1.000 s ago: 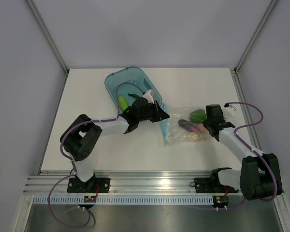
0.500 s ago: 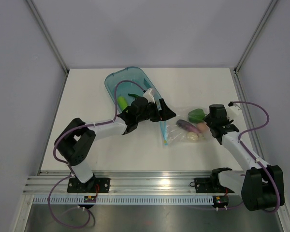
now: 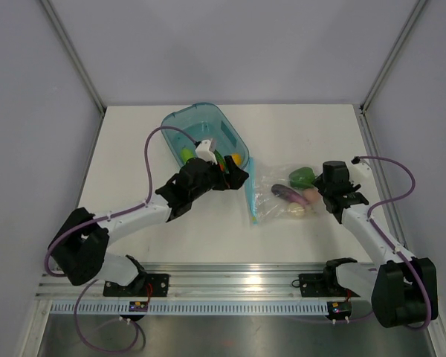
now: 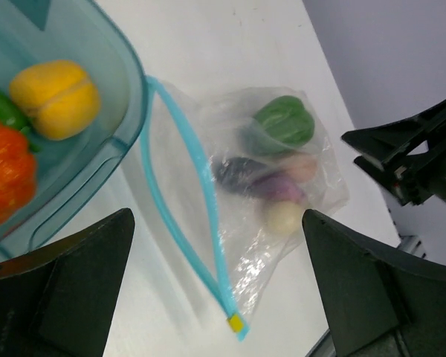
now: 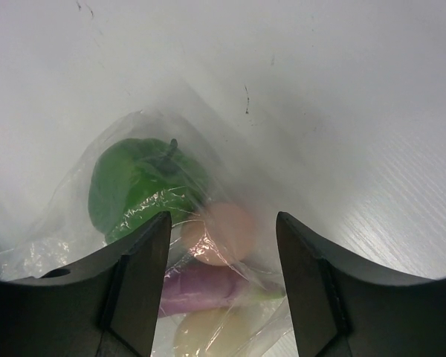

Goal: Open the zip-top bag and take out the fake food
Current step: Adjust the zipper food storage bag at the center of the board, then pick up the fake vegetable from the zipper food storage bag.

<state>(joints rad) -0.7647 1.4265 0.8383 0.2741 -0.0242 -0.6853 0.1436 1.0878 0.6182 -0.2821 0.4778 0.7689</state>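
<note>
Left pincer (image 4: 217, 223) gapes wide, empty, near the parted zip (image 4: 201, 201); right pincer (image 5: 223, 223) half-open, empty, over the bag (image 5: 67, 245): pinch plastic only, lift slowly, tipping food (image 5: 134, 186) out

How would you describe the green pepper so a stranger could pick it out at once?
On the white table, find the clear zip-top bag lying right of the teal tub. Inside it, the green pepper sits farthest from the arms' bases. It is the bag's only green, lobed piece; its neighbours are purple, peach and whitish.
</note>
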